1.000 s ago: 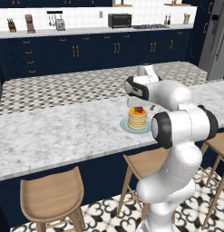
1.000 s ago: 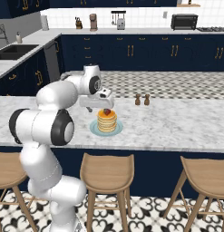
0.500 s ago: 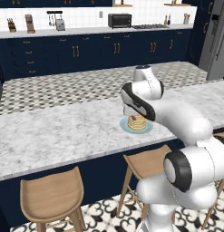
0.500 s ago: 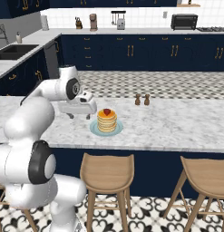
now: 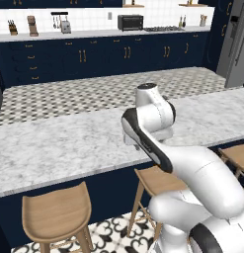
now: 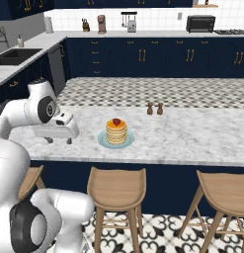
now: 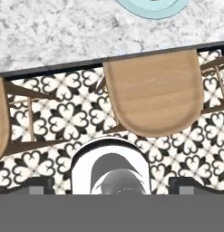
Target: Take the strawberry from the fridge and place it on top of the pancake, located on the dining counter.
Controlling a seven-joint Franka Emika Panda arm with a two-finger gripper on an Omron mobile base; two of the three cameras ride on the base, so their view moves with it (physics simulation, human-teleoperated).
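Gripper: the gripper (image 6: 58, 140) hangs over the dining counter (image 6: 192, 136), its fingers spread wide with nothing between them; in the hand view the two dark fingertips (image 7: 36, 185) stand far apart at the bottom edge.
Strawberry: the strawberry (image 6: 116, 122) sits on top of the pancake (image 6: 116, 132), to the right of the gripper in the right base view, near it but not touching.
Plate: the pale blue plate (image 6: 103, 142) under the stack lies flat on the marble; in the hand view the plate (image 7: 149, 9) is cut off by the top edge, so the stack and the fruit on it cannot be seen there.
Hidden by the arm: in the left base view the white arm (image 5: 153, 128) bends across the dining counter (image 5: 54, 148) and covers the spot where the plate would be; the gripper cannot be made out there.
Cut off: the fridge (image 5: 237, 44) shows as a grey strip at the right edge of the left base view, far beyond the hand.
Near the hand: two small dark shakers (image 6: 154, 108) stand on the marble past the plate, well apart from the gripper.
Below the hand: a wooden stool (image 7: 154, 95) stands under the counter edge, over the patterned floor (image 7: 68, 118); a second stool (image 7: 0, 118) is cut by the left edge.
Far side: a toaster oven (image 6: 200, 23) and a knife block (image 6: 85, 24) on the back worktop are small and blurred.
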